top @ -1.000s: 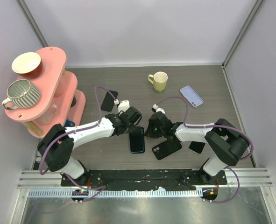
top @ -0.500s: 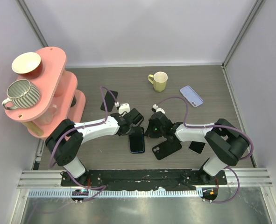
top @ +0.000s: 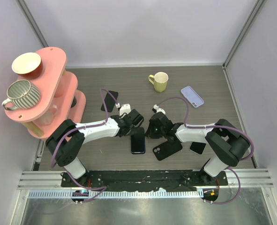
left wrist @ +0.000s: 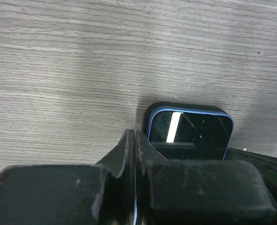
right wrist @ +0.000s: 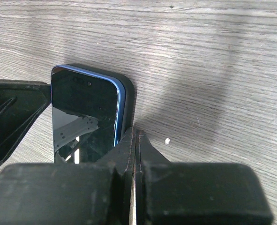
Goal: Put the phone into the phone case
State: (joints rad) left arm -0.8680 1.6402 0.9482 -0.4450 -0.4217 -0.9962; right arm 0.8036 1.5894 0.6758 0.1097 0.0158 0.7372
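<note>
Found the phone [top: 138,140] lying flat and screen up on the table [top: 213,79], between the two arms. Made out a black phone case [right wrist: 127,96] wrapped round its blue rim at the corners shown by both wrist cameras. Saw the left gripper [left wrist: 135,137] with its fingers pressed together on nothing, tip just beside the case's edge; could not tell whether it touched. Saw the right gripper [right wrist: 135,134] likewise closed and empty, tip right against the opposite long side of the case. Noted a second black case [top: 166,148] just right of the phone, and a dark handset [top: 198,147] beyond that. Noted a lilac slab [top: 192,96] and a yellow mug [top: 159,81] farther back, and a dark slab [top: 109,100] at back left. Noted also a pink rack [top: 51,56] holding a striped mug [top: 21,93] and a bowl [top: 26,63].
</note>
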